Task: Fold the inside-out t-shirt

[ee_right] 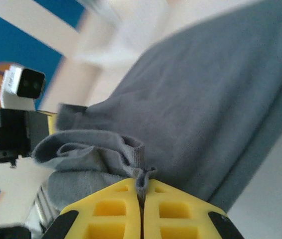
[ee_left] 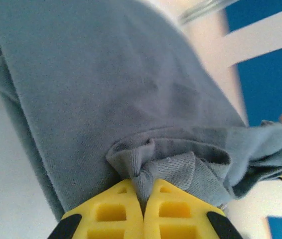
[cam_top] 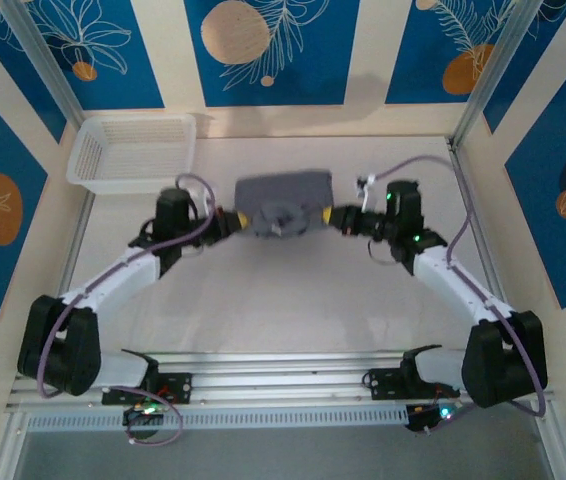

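Observation:
The dark grey t-shirt (cam_top: pixel 283 203) hangs bunched between the two arms above the middle of the table. My left gripper (cam_top: pixel 237 219) is shut on its left edge, and in the left wrist view a ribbed fold of the t-shirt (ee_left: pixel 106 94) is pinched between the yellow fingers (ee_left: pixel 116 211) of the left gripper (ee_left: pixel 143 201). My right gripper (cam_top: pixel 332 218) is shut on the right edge. In the right wrist view a hem of the t-shirt (ee_right: pixel 206 99) is clamped between the yellow fingers (ee_right: pixel 176 214) of the right gripper (ee_right: pixel 141 196).
A white mesh basket (cam_top: pixel 133 152) stands at the back left of the table. Metal frame posts (cam_top: pixel 483 80) rise at the back corners. Bare white table (cam_top: pixel 283 300) lies in front of the shirt, with the aluminium rail (cam_top: pixel 273 385) at the near edge.

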Controlling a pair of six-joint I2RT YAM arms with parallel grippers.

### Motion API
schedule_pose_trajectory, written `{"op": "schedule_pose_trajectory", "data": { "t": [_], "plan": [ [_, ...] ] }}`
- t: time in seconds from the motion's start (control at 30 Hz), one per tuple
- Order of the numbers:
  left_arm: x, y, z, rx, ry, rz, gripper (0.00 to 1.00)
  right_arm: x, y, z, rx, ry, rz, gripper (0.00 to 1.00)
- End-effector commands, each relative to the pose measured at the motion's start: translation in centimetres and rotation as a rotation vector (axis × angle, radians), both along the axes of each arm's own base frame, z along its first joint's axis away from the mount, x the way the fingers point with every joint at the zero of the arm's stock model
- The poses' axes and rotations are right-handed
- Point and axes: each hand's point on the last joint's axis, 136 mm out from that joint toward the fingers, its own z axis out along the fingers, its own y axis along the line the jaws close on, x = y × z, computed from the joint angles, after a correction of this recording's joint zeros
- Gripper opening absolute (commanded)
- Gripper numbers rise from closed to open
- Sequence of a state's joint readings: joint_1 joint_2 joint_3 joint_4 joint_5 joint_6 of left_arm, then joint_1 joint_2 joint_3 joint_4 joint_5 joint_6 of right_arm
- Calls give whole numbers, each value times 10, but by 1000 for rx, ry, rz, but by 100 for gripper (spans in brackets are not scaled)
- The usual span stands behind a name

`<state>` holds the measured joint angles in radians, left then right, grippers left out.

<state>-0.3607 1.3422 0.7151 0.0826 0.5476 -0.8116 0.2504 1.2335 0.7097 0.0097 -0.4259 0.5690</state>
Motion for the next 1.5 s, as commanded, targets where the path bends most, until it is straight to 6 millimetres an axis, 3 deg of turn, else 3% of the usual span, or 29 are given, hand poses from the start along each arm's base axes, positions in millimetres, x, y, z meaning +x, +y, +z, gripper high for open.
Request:
{"op": "schedule_pose_trajectory", "data": {
  "t": [0.0,0.07,0.17,0.3,0.43,0.63,0.83,0.97,1.07,1.17,1.3,1.47],
  "plan": [
    [-20,3,-7,-1,9,7,0,-32,-4,-24,22,57,-16,0],
    [-29,7,-11,66,11,-28,0,-44,-11,-34,3,79,-39,0],
    [-31,18,-9,185,-21,-40,0,-48,-20,-32,-34,54,-79,0],
    [-10,27,3,244,-124,17,0,-23,-35,-28,-101,51,-199,0],
    [7,29,-5,296,-115,47,0,1,-23,-29,-92,87,-158,0],
    [29,34,-32,364,-72,99,0,35,-38,-67,-178,190,-256,0],
    [47,19,-45,330,-90,68,0,45,-48,-109,-246,269,-282,0],
    [59,14,-67,353,-68,52,2,50,-38,-134,-261,336,-222,1],
    [66,4,-82,333,-63,14,7,52,-33,-147,-266,378,-200,10],
    [69,-1,-84,304,-78,9,17,53,-30,-139,-251,366,-209,26],
    [72,5,-62,315,-144,31,42,51,-45,-112,-280,318,-289,49],
    [59,25,-19,398,-204,41,64,37,-56,-72,-286,226,-332,51]
  ]
}}
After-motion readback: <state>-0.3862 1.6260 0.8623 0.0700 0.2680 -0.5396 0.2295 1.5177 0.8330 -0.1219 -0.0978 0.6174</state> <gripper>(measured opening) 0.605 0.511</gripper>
